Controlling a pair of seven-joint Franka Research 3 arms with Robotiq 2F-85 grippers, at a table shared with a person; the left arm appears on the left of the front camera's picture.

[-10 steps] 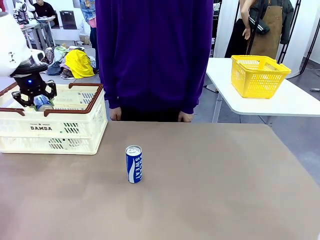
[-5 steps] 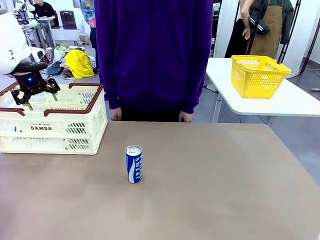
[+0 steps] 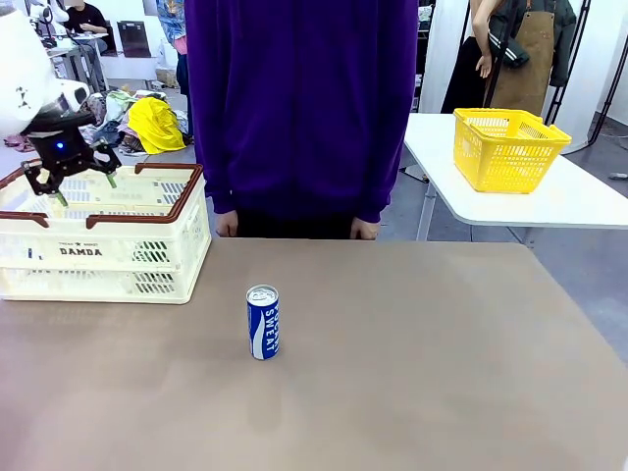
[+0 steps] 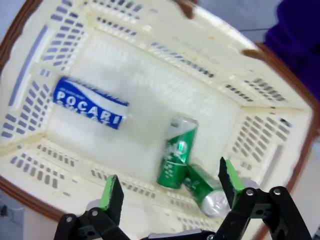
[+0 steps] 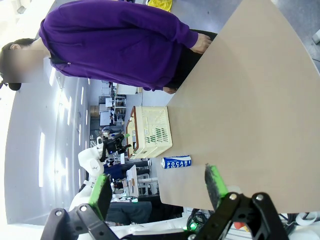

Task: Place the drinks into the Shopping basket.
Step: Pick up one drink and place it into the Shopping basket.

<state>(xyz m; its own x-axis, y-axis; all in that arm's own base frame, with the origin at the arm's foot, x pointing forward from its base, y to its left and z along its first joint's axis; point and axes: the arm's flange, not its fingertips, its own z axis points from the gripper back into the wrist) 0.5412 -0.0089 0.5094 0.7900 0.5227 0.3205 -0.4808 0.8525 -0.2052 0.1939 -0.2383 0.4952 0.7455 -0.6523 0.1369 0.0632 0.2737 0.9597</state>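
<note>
The left gripper (image 3: 72,181) hangs spread and empty above the Shopping basket (image 3: 147,257). Below its fingers lie a blue can (image 4: 90,103) and two green cans (image 4: 176,153). The right gripper (image 5: 159,192) is spread too, with another blue can (image 3: 262,322) upright on the table (image 3: 442,353) ahead of it.

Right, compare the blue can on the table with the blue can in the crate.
The blue can on the table stands upright; the blue can in the crate lies on its side. The first is alone on the table; the second shares the crate with two green cans. Both are blue with white lettering.
</note>
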